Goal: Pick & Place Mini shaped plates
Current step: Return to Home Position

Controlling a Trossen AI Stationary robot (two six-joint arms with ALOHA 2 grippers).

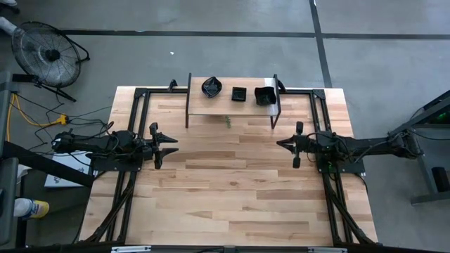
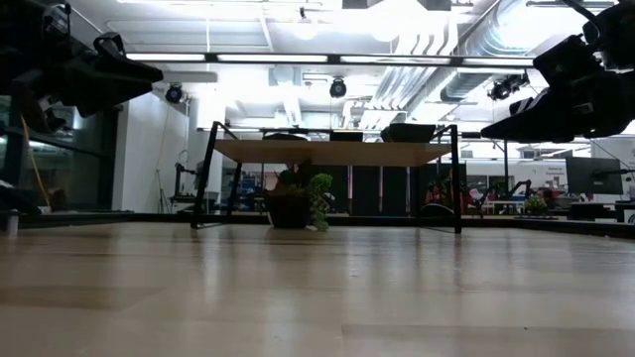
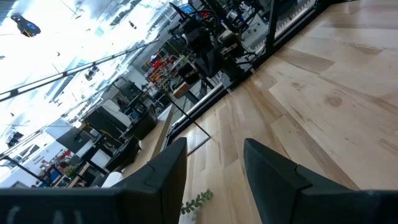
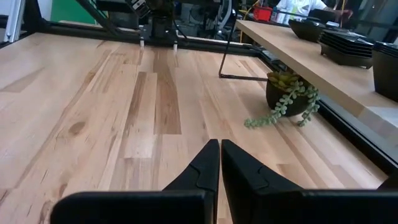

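Observation:
The mini shaped plates stand in three black stacks (image 1: 211,87), (image 1: 239,93), (image 1: 265,95) on a small raised wooden shelf (image 1: 232,105) at the table's far edge. The right wrist view shows them on the shelf top (image 4: 348,45). My left gripper (image 1: 169,146) hovers open above the table's left side, with nothing between its fingers (image 3: 214,168). My right gripper (image 1: 281,143) hovers shut above the table's right side, also holding nothing (image 4: 219,162). Both point toward the table's middle, well short of the shelf.
A small potted trailing plant (image 4: 287,99) stands on the table under the shelf (image 2: 303,203). The shelf rests on thin black legs (image 2: 456,178). Black frame rails (image 1: 133,112) run along the table's sides. Bare wooden table (image 1: 232,190) lies between and in front of the arms.

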